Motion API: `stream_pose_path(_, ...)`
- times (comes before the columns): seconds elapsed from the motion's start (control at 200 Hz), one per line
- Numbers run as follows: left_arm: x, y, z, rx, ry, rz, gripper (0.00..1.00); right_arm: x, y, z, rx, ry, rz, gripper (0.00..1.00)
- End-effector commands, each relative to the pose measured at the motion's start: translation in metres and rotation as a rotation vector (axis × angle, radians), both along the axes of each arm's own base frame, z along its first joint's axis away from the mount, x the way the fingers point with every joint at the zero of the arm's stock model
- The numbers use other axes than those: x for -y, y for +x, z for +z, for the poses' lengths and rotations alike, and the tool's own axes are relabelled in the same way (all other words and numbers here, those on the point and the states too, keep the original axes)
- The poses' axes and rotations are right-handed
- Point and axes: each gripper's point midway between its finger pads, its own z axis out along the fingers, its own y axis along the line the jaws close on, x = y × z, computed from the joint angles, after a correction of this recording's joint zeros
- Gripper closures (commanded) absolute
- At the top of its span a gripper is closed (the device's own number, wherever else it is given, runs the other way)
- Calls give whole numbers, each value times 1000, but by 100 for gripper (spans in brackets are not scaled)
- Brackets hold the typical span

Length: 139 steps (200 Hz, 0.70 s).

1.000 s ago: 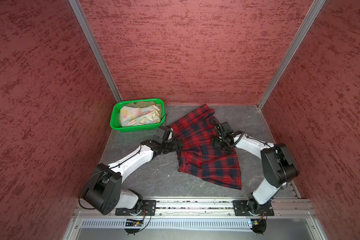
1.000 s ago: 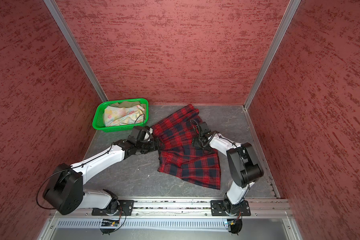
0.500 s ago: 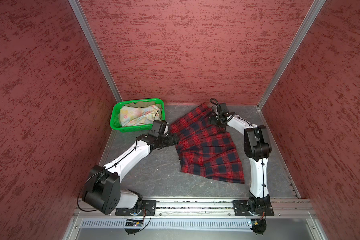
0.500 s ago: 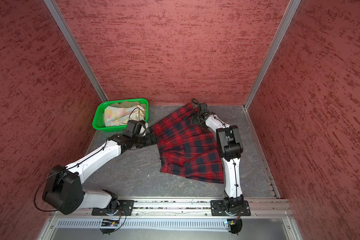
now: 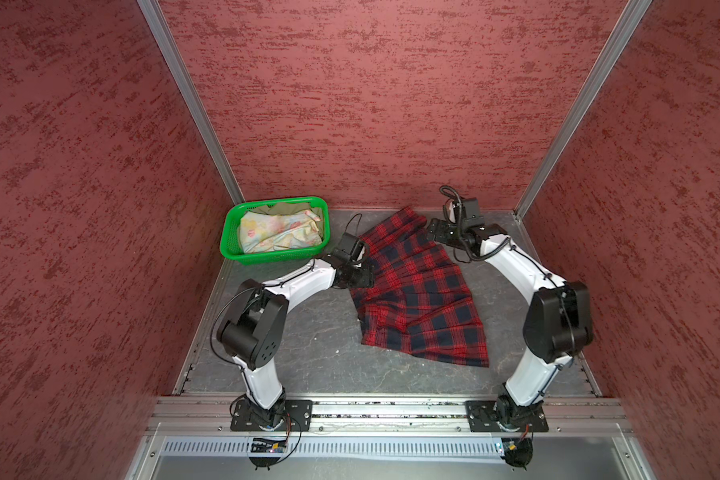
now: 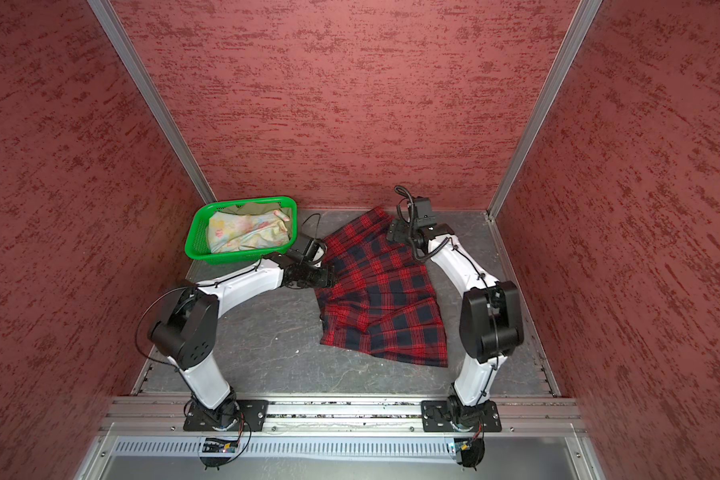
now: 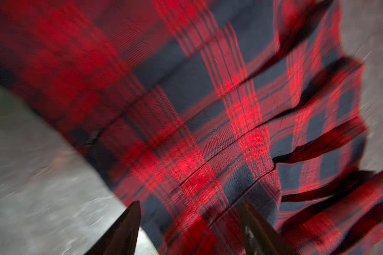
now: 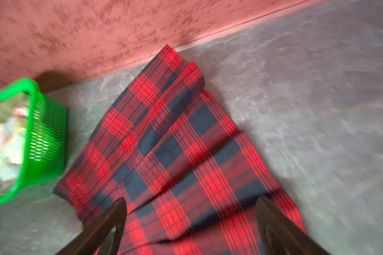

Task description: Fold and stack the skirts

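Right wrist: pleated red-navy plaid skirt (image 8: 175,154)

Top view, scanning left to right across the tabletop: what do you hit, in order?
green basket → left gripper, at the skirt's left edge → plaid skirt → right arm's elbow

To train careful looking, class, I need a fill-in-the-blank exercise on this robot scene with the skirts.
1. Just ____ skirt lies spread on the table: the plaid skirt.
2. The flowered skirt lies inside the green ____.
3. The right gripper hangs over the plaid skirt with its jaws ____.
Missing words: one; basket; open.
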Motion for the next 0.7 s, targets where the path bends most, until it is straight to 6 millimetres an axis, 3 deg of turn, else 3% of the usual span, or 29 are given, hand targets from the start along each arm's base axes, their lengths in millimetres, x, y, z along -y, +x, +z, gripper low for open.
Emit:
stream_pose_path(0.0, 3, -1, -14, 7, 77, -62, 29, 12, -32, -21, -87, 58, -94, 9)
stream_pose_path(0.135, 7, -6, -31, -18, 116, -82, 31, 7, -70, -65, -216, 51, -89, 10)
stream_pose_path(0.245, 13, -18, -42, -53, 136, -93, 38, 6, -82, -94, -279, 42, -97, 10)
stream_pose_path(0.491, 22, -54, -60, -130, 193, -124, 52, -8, -58, -138, -343, 75, -92, 10)
stream_pose_path(0.691, 29, -84, -63, -187, 157, -124, 54, -17, -29, -167, -379, 68, -90, 10)
